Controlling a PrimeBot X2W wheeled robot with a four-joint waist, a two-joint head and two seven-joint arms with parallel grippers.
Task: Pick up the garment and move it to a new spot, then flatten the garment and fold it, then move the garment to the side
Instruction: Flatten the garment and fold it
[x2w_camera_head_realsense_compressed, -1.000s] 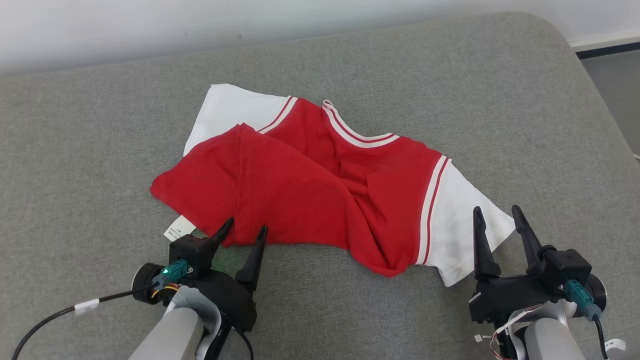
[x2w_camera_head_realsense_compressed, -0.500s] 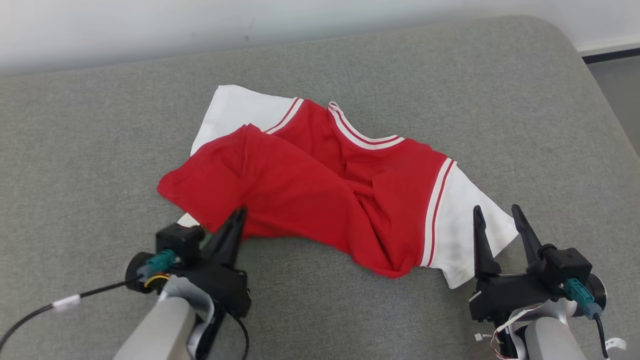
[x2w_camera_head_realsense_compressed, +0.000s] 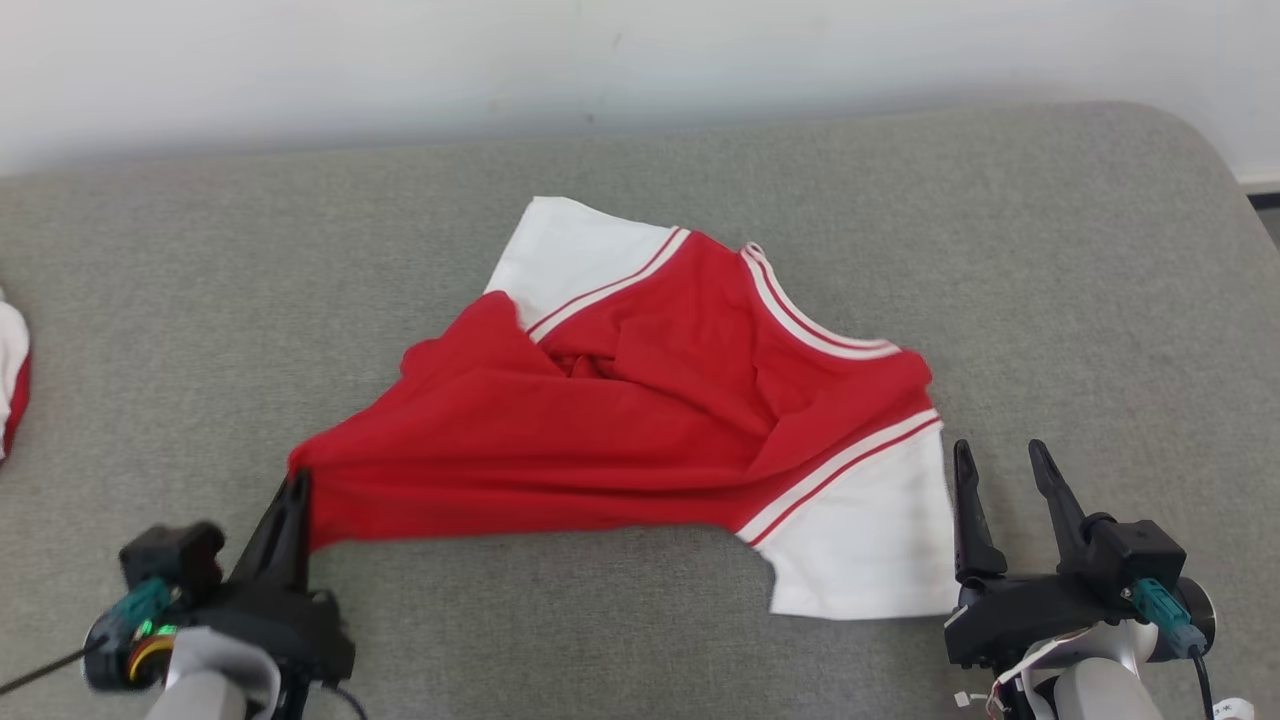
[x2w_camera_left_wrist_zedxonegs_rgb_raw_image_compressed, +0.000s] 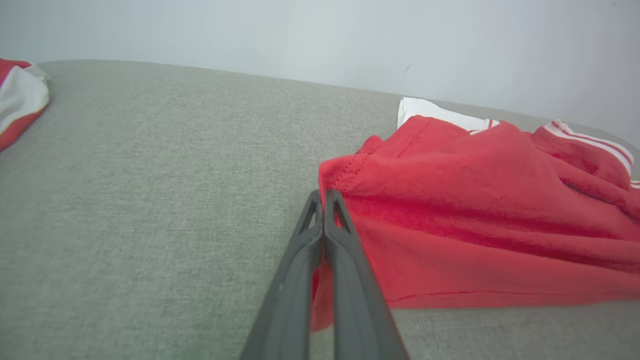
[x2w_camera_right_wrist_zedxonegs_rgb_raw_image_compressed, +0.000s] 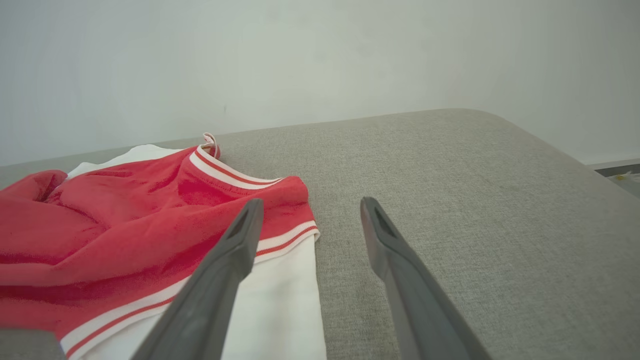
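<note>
the left gripper (x2w_camera_head_realsense_compressed: 296, 486), clamped tight, pinches the red corner of the garment (x2w_camera_head_realsense_compressed: 640, 430) on the grey cushion (x2w_camera_head_realsense_compressed: 1050, 250); the right gripper (x2w_camera_head_realsense_compressed: 1000, 452) stands wide open and empty beside its white sleeve (x2w_camera_head_realsense_compressed: 870, 545).

Two red-and-white garments, the central garment (x2w_camera_head_realsense_compressed: 640, 440) and the edge garment (x2w_camera_head_realsense_compressed: 8, 380); two claws, left claw (x2w_camera_head_realsense_compressed: 296, 485) and right claw (x2w_camera_head_realsense_compressed: 1000, 452); one padded surface (x2w_camera_head_realsense_compressed: 1050, 250).

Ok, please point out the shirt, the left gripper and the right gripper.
shirt (x2w_camera_head_realsense_compressed: 600, 450), head view, on its red body.
left gripper (x2w_camera_head_realsense_compressed: 297, 485), head view, at the shut fingertips pinching the shirt's corner.
right gripper (x2w_camera_head_realsense_compressed: 1000, 450), head view, midway between its open fingertips.
</note>
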